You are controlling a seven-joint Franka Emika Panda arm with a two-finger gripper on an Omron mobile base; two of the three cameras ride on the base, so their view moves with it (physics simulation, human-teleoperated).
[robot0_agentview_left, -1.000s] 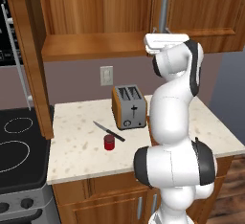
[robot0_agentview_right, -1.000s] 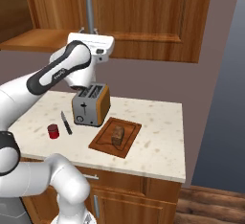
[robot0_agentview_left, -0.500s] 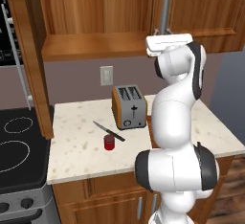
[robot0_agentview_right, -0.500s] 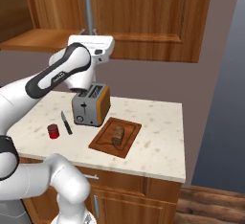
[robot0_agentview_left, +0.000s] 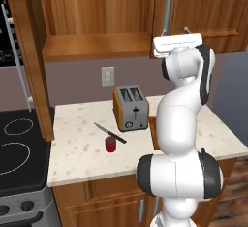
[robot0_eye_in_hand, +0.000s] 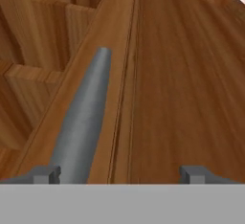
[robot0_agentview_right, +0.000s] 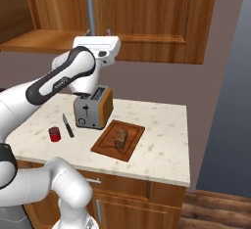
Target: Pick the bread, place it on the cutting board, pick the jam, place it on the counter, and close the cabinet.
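Two fingertips [robot0_eye_in_hand: 48, 174] of the pincer [robot0_eye_in_hand: 119, 173] stood wide apart and released, up at the cabinet [robot0_agentview_right: 147, 12] beside its silver handle [robot0_eye_in_hand: 83, 117]. Right of the toaster [robot0_agentview_right: 92, 108], the bread [robot0_agentview_right: 120, 138] lay on the cutting board [robot0_agentview_right: 105, 147]; left of the toaster, the jam [robot0_agentview_left: 111, 144] stood on the tabletop [robot0_agentview_left: 77, 153] beside a knife [robot0_agentview_left: 109, 133].

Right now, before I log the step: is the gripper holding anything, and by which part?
Nothing is held: the gripper stands open by the cabinet's silver bar handle.

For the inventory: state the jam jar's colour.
Red jar with a darker red lid, clearest in left base view.
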